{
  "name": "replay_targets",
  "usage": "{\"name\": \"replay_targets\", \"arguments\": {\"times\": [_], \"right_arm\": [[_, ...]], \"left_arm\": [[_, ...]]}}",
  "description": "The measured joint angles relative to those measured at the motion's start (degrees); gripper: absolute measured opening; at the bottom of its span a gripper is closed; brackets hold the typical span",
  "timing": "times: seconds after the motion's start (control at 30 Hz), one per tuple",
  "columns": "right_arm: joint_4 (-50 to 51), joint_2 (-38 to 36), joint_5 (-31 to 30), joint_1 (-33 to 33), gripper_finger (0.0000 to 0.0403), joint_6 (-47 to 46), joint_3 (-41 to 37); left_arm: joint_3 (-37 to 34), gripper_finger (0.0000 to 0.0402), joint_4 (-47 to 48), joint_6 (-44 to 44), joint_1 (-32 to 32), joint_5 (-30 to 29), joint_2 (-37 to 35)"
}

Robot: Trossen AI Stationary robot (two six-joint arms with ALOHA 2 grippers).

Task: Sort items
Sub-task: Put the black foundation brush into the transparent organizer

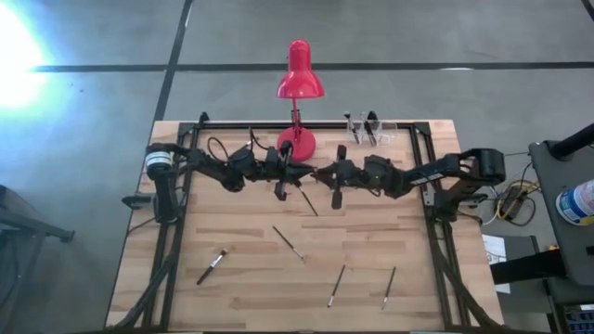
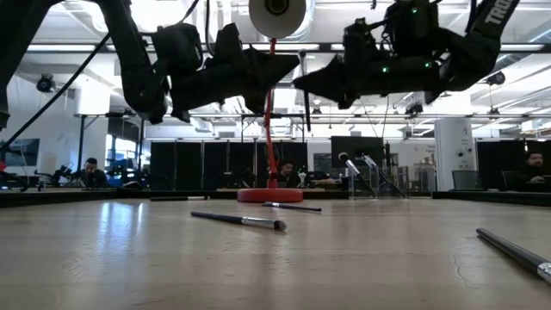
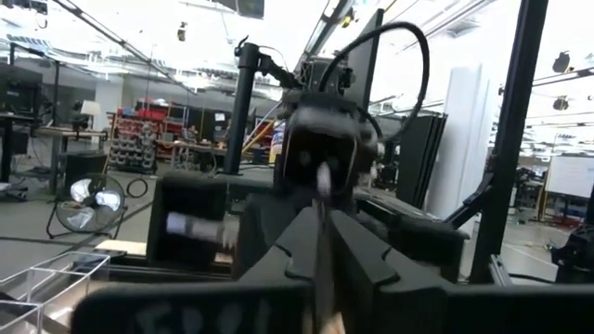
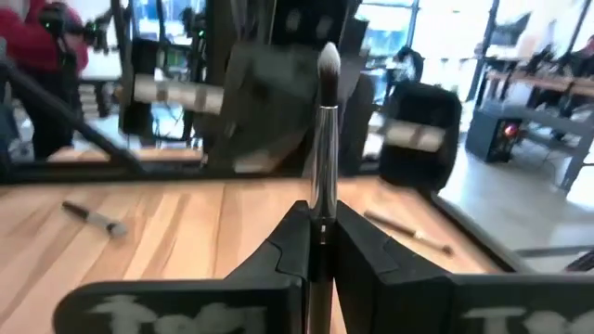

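We see a light wooden table [image 1: 241, 278] standing on a grey concrete floor [image 1: 102, 102] crossed by dark seams. Strong glare falls on the floor well to the left of the table. Beyond the table's far edge, the room is a large open workshop with bright ceiling lights [image 2: 86, 17], dark panels [image 2: 198, 164], a white column [image 2: 448, 151] and people seated at distant desks. A floor fan [image 3: 83, 204] stands back there.

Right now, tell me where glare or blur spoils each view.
High view: white glare burns out the upper left corner. Low view: arms backlit to silhouettes, table sheen. Left wrist view: facing gripper smeared, background fairly sharp. Right wrist view: background streaked, brush in the right gripper fairly sharp.
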State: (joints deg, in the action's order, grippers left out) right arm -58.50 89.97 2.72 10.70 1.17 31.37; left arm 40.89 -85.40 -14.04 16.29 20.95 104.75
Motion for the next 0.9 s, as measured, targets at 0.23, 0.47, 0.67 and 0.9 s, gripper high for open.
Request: {"name": "replay_targets", "arguments": {"times": [0.23, 0.47, 0.67, 0.9], "right_arm": [[11.35, -9.98, -6.30, 3.81, 0.0021, 2.30, -2.62], [23.71, -15.58, -10.43, 16.49, 0.0020, 3.65, -0.70], [25.31, -11.59, -10.31, 28.82, 0.0020, 3.96, 2.05], [25.25, -2.66, -5.21, 36.13, 0.0020, 2.12, 6.08]], "left_arm": [[-2.44, 0.0060, 1.24, 1.46, 1.47, -1.28, -2.09], [-7.31, 0.0064, 1.91, 4.42, 3.01, -1.48, -7.27], [-9.68, 0.0064, 1.89, 5.69, 3.11, -1.54, -9.75], [-9.88, 0.0064, 1.96, 6.45, 3.11, -1.53, -9.81]]}}
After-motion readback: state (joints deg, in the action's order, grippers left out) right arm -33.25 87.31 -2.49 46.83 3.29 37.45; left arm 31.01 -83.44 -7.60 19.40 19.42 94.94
